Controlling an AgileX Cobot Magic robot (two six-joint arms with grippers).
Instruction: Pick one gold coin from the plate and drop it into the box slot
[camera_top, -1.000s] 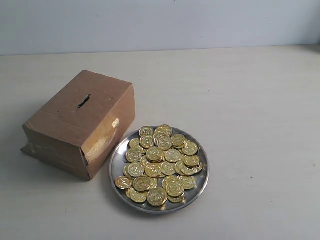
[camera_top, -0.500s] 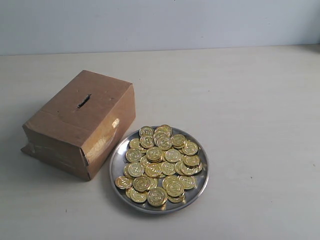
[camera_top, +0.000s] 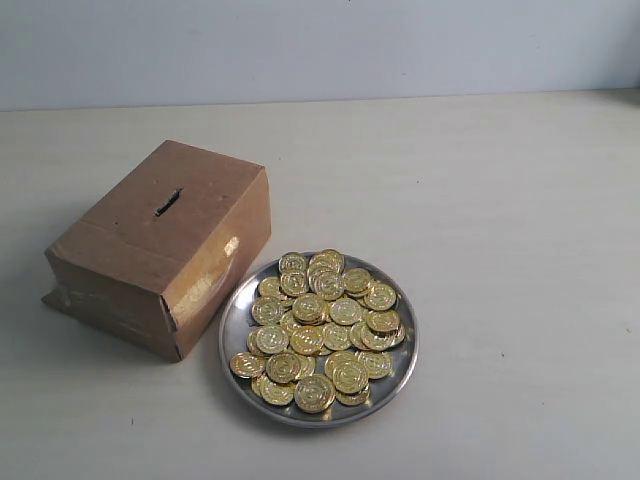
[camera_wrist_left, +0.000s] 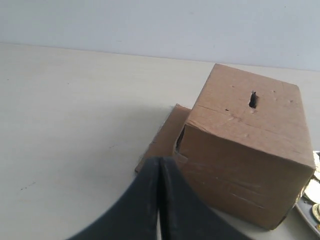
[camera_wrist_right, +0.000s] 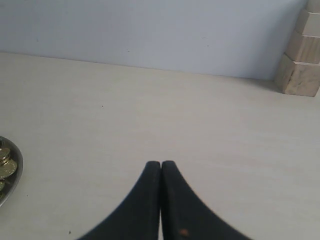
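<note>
A round silver plate (camera_top: 398, 378) heaped with several gold coins (camera_top: 320, 320) sits near the front of the table. The brown cardboard box (camera_top: 150, 260) stands just left of it, its dark slot (camera_top: 167, 203) on top. The left wrist view shows the box (camera_wrist_left: 240, 160) and slot (camera_wrist_left: 253, 99) beyond my left gripper (camera_wrist_left: 160, 160), which is shut and empty, apart from the box. My right gripper (camera_wrist_right: 160, 163) is shut and empty over bare table, with the plate's rim (camera_wrist_right: 15, 186) and a few coins (camera_wrist_right: 7, 167) at the picture's edge. Neither gripper appears in the exterior view.
A loose cardboard flap (camera_wrist_left: 162, 142) lies flat on the table at the foot of the box. Stacked pale wooden blocks (camera_wrist_right: 301, 55) stand by the back wall in the right wrist view. The light table (camera_top: 500, 200) stretches out to the right of the plate.
</note>
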